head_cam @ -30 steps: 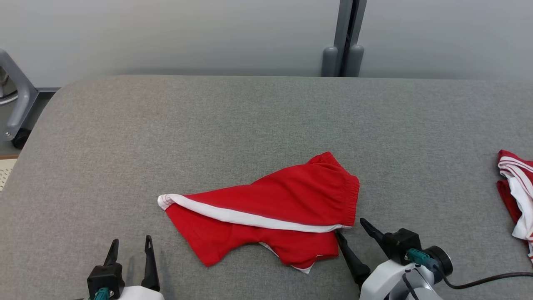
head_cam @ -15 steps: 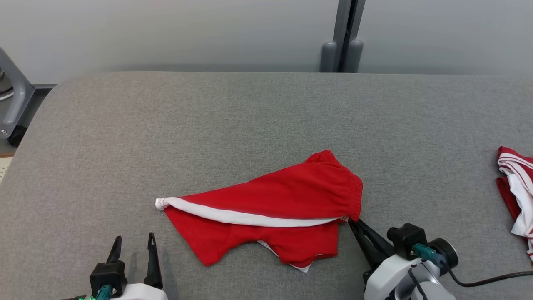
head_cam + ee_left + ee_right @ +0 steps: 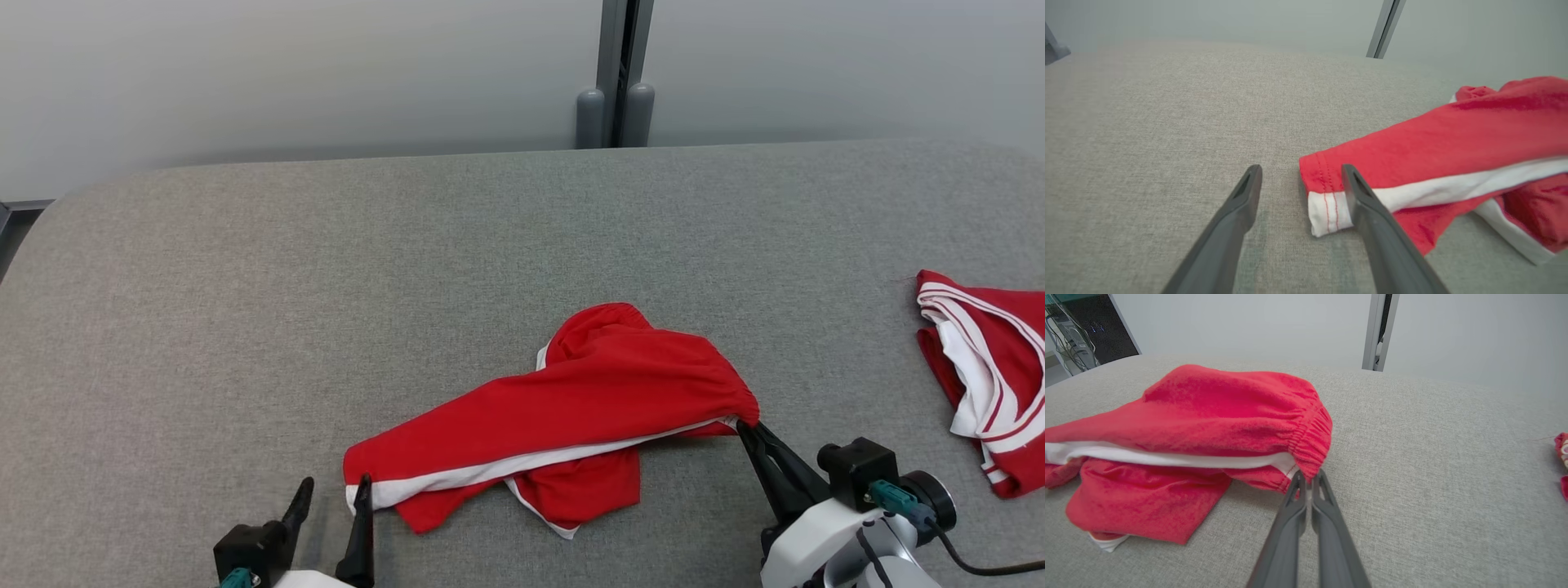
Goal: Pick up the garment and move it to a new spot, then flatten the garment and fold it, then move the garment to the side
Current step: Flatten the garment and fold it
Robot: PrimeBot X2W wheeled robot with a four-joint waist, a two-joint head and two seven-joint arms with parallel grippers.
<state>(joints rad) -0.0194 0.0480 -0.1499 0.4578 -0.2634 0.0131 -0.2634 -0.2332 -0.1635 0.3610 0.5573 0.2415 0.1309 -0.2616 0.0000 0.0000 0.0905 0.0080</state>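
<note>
From the head: red shorts (image 3: 571, 400) crumpled on the near middle of the grey tabletop (image 3: 326, 269), long axis running left to right. Pinched at the right-hand waistband corner by the right gripper (image 3: 747, 429), fingers pressed together on cloth. At the left leg end, the left gripper (image 3: 335, 486), spread wide.

From the left wrist: hem corner (image 3: 1327, 212) between the spread fingers, close against the right one.

From the right wrist: gathered waistband (image 3: 1310, 437) clamped at the fingertips. Probably next: closing left on the hem.

A lab: padded grey table (image 3: 326, 269), blank partition wall (image 3: 286, 73).
</note>
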